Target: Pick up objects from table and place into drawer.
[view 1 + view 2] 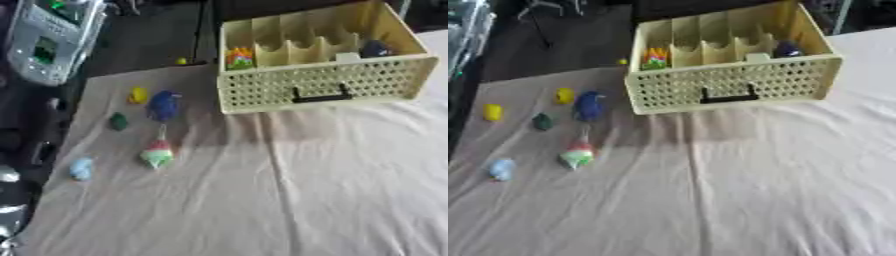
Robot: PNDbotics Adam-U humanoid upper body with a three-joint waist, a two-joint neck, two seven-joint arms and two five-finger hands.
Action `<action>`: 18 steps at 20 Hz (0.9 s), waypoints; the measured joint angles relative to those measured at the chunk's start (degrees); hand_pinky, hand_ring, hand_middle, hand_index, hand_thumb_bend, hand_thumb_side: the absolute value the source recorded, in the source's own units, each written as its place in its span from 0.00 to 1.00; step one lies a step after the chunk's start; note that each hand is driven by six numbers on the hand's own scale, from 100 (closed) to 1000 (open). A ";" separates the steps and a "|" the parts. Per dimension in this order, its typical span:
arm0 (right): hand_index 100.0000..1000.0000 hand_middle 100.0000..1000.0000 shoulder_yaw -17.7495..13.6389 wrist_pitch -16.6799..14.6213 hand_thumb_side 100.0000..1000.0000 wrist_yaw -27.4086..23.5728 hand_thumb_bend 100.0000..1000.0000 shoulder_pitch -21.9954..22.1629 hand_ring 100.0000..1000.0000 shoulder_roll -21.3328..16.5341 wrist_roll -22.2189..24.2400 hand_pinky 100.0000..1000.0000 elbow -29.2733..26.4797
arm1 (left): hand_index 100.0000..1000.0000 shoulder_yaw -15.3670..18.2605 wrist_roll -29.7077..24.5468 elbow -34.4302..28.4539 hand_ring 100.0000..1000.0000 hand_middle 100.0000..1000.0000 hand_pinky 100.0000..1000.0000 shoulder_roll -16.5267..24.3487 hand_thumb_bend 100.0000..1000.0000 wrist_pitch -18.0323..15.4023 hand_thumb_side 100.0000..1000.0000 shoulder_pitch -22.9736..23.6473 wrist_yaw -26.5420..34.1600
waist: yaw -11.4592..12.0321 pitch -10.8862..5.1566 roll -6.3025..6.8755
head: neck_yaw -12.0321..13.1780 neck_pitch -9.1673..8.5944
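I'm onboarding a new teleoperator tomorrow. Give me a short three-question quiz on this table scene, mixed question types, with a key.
1. True or false: the drawer already has things inside it.
2. Multiple choice: the dark blue object on the cloth lies A) inside the drawer, B) left of the drawer, C) at the cloth's near right corner.
3. Fill in: the drawer's front handle is coloured ____.

Key: 1 true, a multicoloured item sits in the left compartment and a dark item in the right one. 2 B. 3 black.
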 measured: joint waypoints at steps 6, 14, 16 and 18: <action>0.71 0.38 1.34 3.47 0.79 2.23 0.00 0.76 0.39 -8.50 12.21 0.33 0.00 | 0.96 3.26 8.42 -13.92 0.73 0.67 0.59 3.24 0.00 -1.12 0.86 12.39 6.36 | 2.09 -0.32 -3.09 | -2.15 0.97; 0.72 0.47 3.90 4.37 0.96 3.75 0.00 2.56 0.40 -22.98 33.49 0.24 -0.01 | 0.96 5.36 14.44 -16.44 0.74 0.68 0.62 1.68 0.00 -14.79 0.87 23.97 5.05 | 5.02 -1.25 -6.34 | -2.35 1.71; 0.75 0.48 4.62 4.47 0.90 3.94 0.00 2.67 0.34 -25.78 38.63 0.14 -0.01 | 0.96 5.40 14.42 -16.44 0.74 0.68 0.62 0.28 0.00 -16.36 0.90 26.09 4.42 | 5.41 -1.28 -6.86 | -2.42 1.70; 0.74 0.46 5.43 4.22 0.78 4.68 0.00 3.09 0.31 -27.98 43.82 0.09 -0.02 | 0.96 5.36 14.02 -16.44 0.74 0.67 0.61 -1.26 0.00 -17.01 0.91 28.09 3.98 | 5.77 -1.28 -7.42 | -2.52 1.65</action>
